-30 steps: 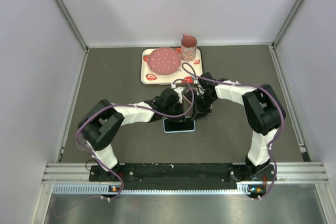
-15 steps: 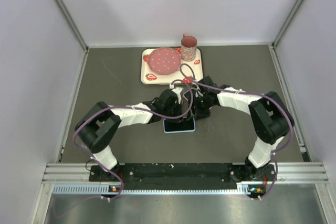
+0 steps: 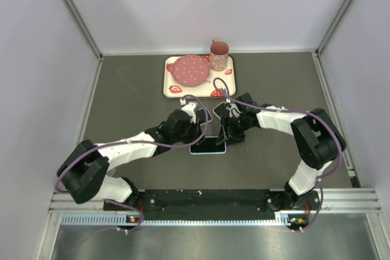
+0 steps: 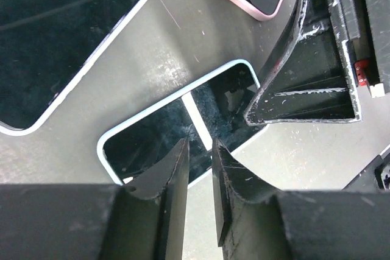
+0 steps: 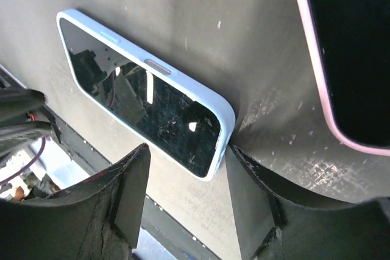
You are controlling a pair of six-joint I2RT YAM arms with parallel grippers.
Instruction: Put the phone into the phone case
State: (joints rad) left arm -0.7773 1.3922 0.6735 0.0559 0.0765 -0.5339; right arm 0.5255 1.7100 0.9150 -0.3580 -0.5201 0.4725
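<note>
Near the middle of the table (image 3: 134,114), the phone (image 3: 207,146) lies flat and screen up, seated in its light-blue case (image 5: 228,120), with both arms' tips crowded over it. The left gripper (image 4: 199,150) hangs above the phone's long edge, its fingers drawn to a narrow slit with nothing between them. The right gripper (image 5: 189,187) stands wide at the phone's short end, one finger just beside the corner. A pink-cased phone (image 5: 347,47) and a white-rimmed phone (image 4: 61,35) lie close by.
</note>
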